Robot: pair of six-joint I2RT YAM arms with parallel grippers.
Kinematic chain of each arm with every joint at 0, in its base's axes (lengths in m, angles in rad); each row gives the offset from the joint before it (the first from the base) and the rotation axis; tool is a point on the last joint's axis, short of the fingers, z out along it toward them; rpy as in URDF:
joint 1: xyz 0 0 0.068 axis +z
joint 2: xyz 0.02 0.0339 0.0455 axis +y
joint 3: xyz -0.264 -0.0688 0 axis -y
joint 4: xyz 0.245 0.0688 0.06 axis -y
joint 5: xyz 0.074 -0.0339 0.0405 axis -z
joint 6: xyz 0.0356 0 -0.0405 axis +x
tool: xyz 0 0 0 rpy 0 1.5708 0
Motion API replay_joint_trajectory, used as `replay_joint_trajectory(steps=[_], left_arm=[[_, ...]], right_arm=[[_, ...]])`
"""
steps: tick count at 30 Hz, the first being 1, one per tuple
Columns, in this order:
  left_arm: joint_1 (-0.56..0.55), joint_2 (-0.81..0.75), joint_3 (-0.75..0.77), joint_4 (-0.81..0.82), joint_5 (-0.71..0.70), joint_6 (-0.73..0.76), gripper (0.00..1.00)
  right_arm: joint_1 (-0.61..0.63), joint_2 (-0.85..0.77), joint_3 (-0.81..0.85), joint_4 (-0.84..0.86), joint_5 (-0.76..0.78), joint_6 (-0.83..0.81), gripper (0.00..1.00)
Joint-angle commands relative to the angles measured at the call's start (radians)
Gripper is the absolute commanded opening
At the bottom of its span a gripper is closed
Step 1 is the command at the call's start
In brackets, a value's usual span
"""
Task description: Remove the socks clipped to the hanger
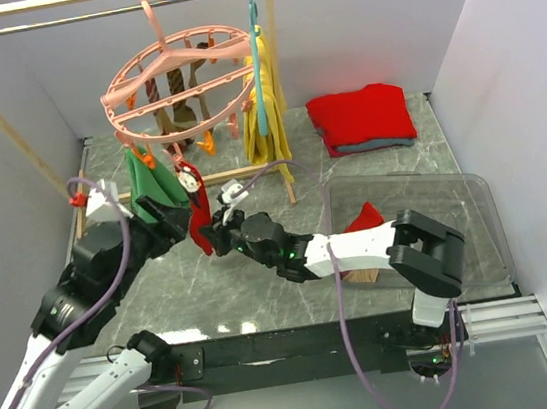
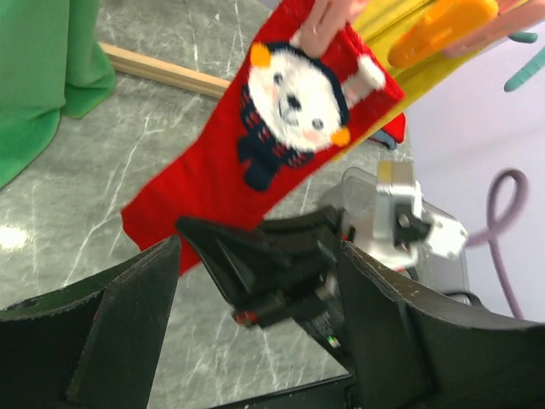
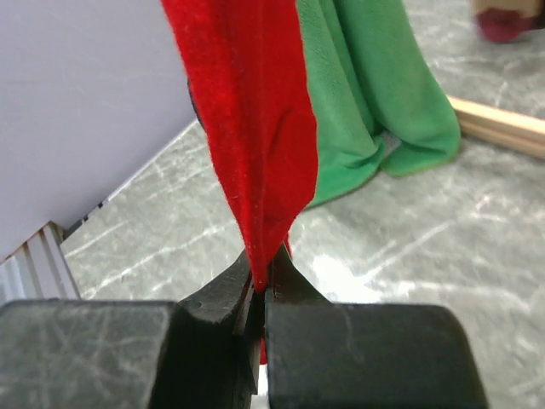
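Note:
The salmon-pink ring hanger [image 1: 176,76] hangs from the rack rail. Brown-and-tan striped socks [image 1: 176,106] are clipped inside it. A red sock with a white bear [image 1: 197,212] hangs from a front clip. It also shows in the left wrist view [image 2: 281,128]. My right gripper [image 1: 219,238] is shut on this sock's lower end. In the right wrist view [image 3: 260,285] the red fabric [image 3: 255,128] runs up taut from the closed jaws. My left gripper [image 1: 169,218] is open and empty just left of the sock, its fingers [image 2: 128,324] across the sock from the right gripper [image 2: 272,256].
A green cloth [image 1: 155,185] hangs left of the sock, and a yellow cloth [image 1: 264,115] on a teal hanger to the right. A folded red garment [image 1: 361,117] lies at the back right. A clear bin [image 1: 478,228] at the right holds a red sock [image 1: 364,218]. Wooden rack base [image 2: 162,72].

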Motion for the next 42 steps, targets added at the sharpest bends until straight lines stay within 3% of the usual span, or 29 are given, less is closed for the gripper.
replay_joint_trajectory(steps=[1, 5, 13, 18, 34, 36, 42], left_arm=[[-0.001, 0.086, 0.04, 0.113, -0.016, 0.05, 0.79], [-0.003, 0.179, 0.14, 0.115, -0.059, 0.088, 0.8], [-0.001, 0.276, 0.2, 0.176, -0.139, 0.097, 0.81], [-0.001, 0.365, 0.235, 0.204, -0.231, 0.114, 0.77], [-0.003, 0.589, 0.364, 0.314, -0.325, 0.183, 0.75], [-0.001, 0.598, 0.353, 0.354, -0.316, 0.218, 0.73], [-0.004, 0.608, 0.349, 0.377, -0.326, 0.286, 0.36]], right_arm=[[0.0, -0.09, -0.02, -0.144, -0.005, 0.042, 0.0], [0.002, -0.133, 0.006, -0.295, 0.001, 0.076, 0.0], [0.007, -0.177, -0.021, -0.37, -0.008, 0.094, 0.0], [0.014, -0.147, 0.017, -0.416, 0.045, 0.13, 0.0], [0.065, -0.17, 0.056, -0.504, 0.189, 0.088, 0.0], [0.065, -0.183, 0.042, -0.499, 0.194, 0.088, 0.0], [0.074, -0.214, 0.023, -0.502, 0.222, 0.074, 0.0]])
